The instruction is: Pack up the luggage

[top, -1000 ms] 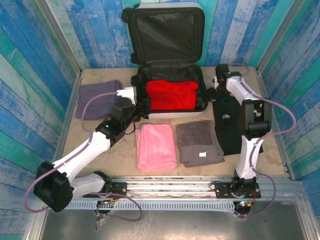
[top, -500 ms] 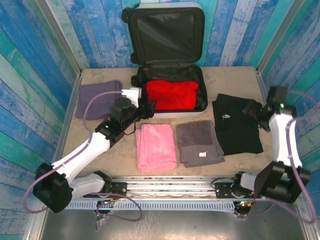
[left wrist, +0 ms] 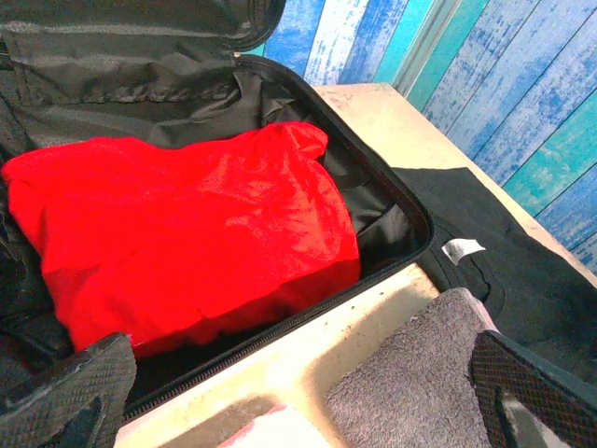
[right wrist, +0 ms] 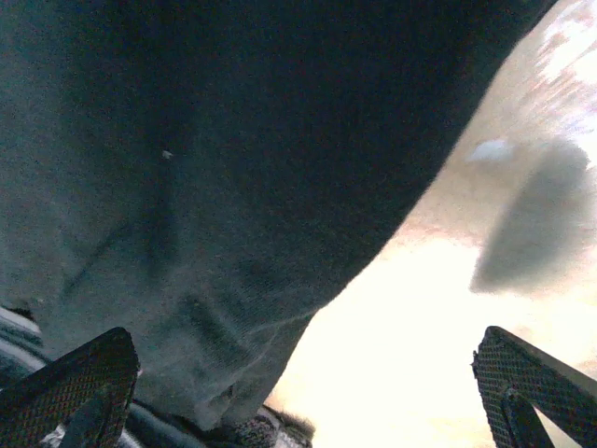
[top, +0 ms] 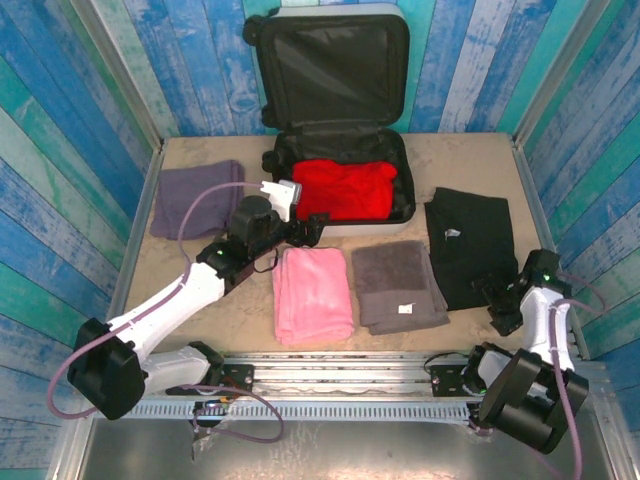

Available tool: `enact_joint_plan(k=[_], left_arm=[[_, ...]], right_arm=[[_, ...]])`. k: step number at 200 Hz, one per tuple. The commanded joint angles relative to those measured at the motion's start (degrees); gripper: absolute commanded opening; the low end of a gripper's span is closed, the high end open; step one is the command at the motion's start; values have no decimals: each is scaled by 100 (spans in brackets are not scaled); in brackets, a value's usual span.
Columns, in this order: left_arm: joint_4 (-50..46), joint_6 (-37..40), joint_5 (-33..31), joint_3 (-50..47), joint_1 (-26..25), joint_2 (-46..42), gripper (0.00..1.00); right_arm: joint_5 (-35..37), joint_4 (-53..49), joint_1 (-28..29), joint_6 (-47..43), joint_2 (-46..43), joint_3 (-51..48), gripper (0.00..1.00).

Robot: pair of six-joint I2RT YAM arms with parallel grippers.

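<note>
Luggage [top: 335, 85] open on worktop [top: 200, 275], red garment [top: 345, 190] inside; left gripper [top: 308, 232] at its near rim, fingers [left wrist: 65, 392] apart, empty; right gripper [top: 497, 305] by black shirt [top: 472, 245], fingers [right wrist: 65, 383] apart, empty.

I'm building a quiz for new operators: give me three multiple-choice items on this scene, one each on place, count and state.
1. Where is the red garment relative to the luggage? A. left of it B. inside it C. draped over its lid
2. How many folded textiles lie on the table outside it? A. two B. four C. six
3. The left pincer is: A. open and empty B. shut on the garment C. shut on a towel
Answers: B, it lies in the open lower half; B, purple towel, pink towel, grey towel, black shirt; A, its fingers stand apart, nothing between them.
</note>
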Motion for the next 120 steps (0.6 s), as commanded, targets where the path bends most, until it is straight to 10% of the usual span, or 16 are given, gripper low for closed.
enact_joint_plan(k=[1,78,120], left_arm=[[-87,139,40,178,-44,71,96],[-255,167,-187,328,-81,230,97],[-300,112,-199,520,-79,437,97]], right_arm=[[-552,762,-27,152,237,-245,94],[-1119,2571,-18,56,1888,-374,81],[-1208,3209,-10,-126,2843,-128,35]])
